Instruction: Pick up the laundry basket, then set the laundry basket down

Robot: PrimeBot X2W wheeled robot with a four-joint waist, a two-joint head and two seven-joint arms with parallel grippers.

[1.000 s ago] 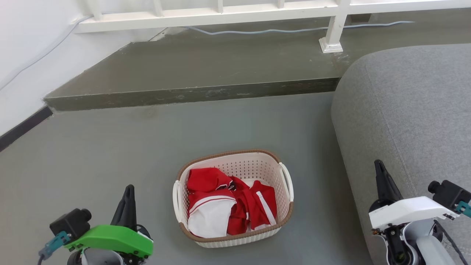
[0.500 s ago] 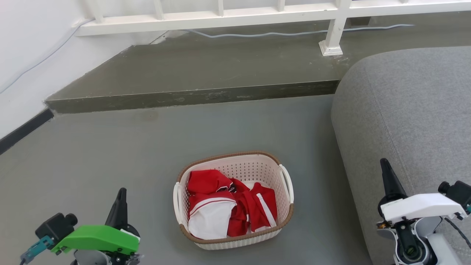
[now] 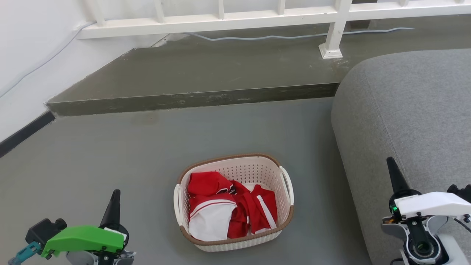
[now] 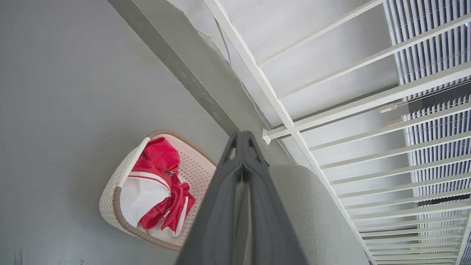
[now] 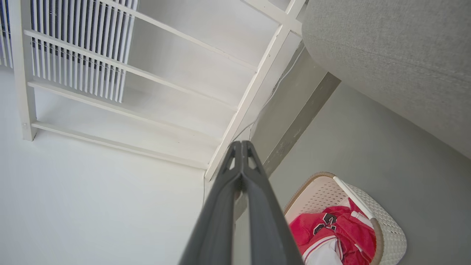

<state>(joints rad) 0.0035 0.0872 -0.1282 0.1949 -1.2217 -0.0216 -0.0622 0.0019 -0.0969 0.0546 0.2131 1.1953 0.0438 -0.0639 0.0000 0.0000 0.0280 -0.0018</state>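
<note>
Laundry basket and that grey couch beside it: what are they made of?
The laundry basket looks like moulded cream plastic, matte, judging by its regular punched holes; its brown rim imitates weave, probably plastic too. The couch seems upholstered in grey woven fabric, with visible seams.

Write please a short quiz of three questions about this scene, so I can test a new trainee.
1. True or false: the laundry basket stands on a table.
2. The left gripper is: A) open, B) shut on a handle, C) shut on nothing.
3. Which two colours do the clothes in the basket have?
Key: 1 false, it stands on the floor; 2 C; 3 red and white.
</note>
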